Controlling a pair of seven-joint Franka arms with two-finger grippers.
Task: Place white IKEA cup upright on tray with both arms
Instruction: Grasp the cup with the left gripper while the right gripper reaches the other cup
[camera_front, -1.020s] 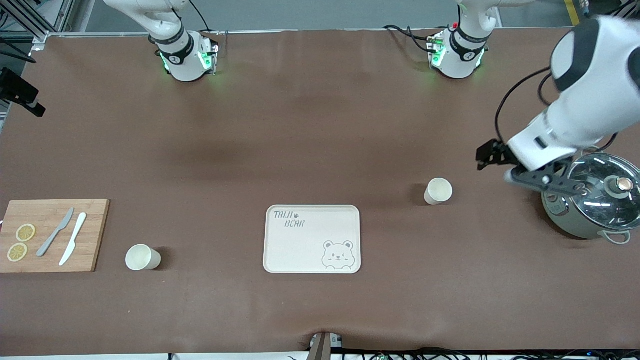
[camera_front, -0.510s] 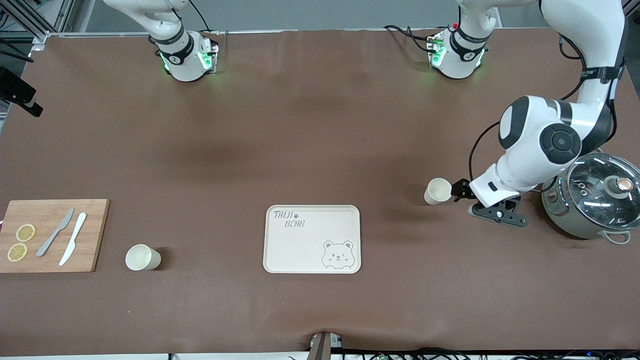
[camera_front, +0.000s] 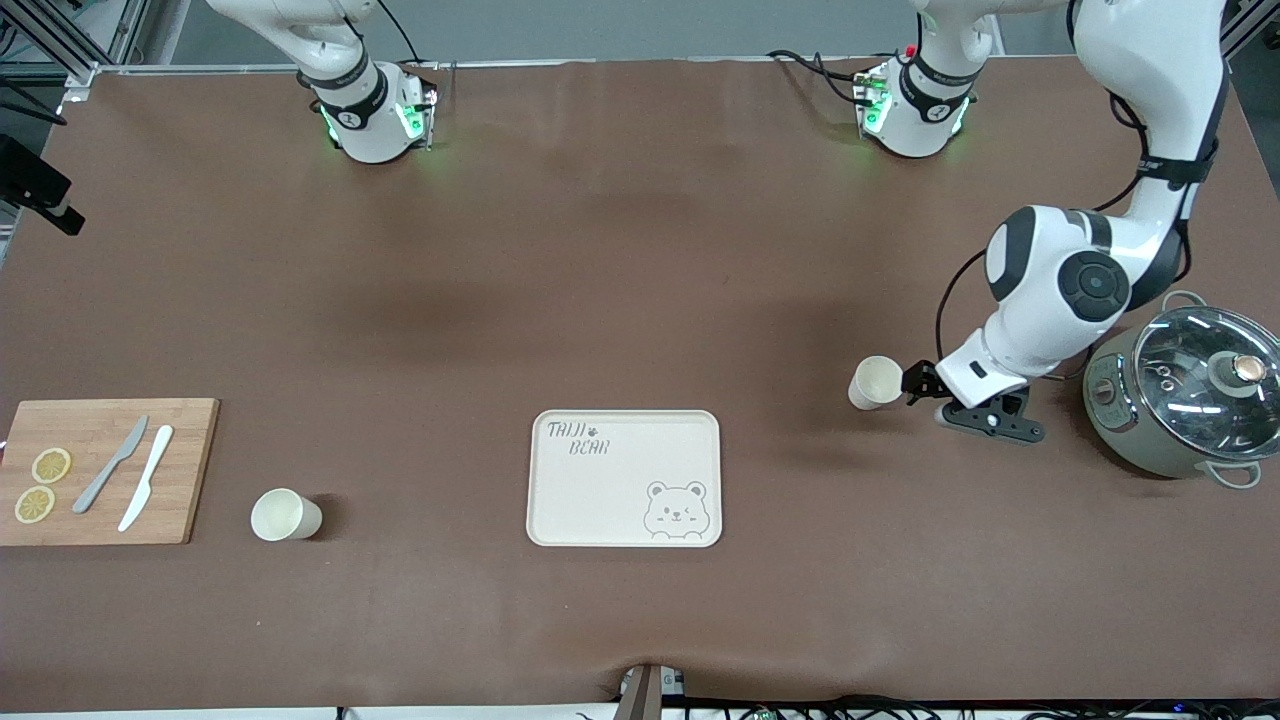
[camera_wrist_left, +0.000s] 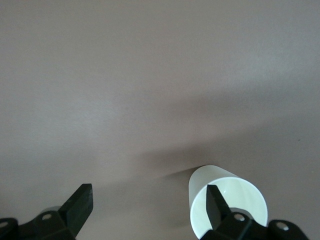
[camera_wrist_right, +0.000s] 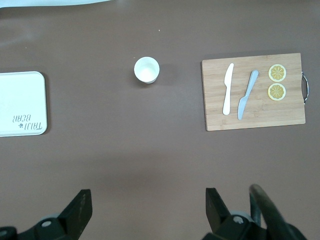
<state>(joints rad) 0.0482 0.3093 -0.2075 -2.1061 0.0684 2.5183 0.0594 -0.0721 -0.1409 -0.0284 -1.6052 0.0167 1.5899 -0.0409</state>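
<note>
The cream tray (camera_front: 600, 500) lies in the middle of the table near the front camera, and also shows in the right wrist view (camera_wrist_right: 22, 102). One white cup (camera_front: 877, 382) stands toward the left arm's end, mouth up. My left gripper (camera_front: 912, 385) is open and low at this cup. In the left wrist view (camera_wrist_left: 147, 206) one finger (camera_wrist_left: 216, 202) is over the cup's mouth (camera_wrist_left: 227, 200) and the other is outside it. A second white cup (camera_front: 285, 515) stands toward the right arm's end (camera_wrist_right: 146, 69). My right gripper (camera_wrist_right: 147, 207) is open and empty, high over bare table.
A lidded steel pot (camera_front: 1185, 400) stands close beside the left arm's wrist. A wooden cutting board (camera_front: 105, 470) with two knives and two lemon slices lies at the right arm's end, also in the right wrist view (camera_wrist_right: 253, 91).
My left arm has come almost straight down to the cup near the pot. In the last half second it only edged closer. Cups and tray have not moved.
</note>
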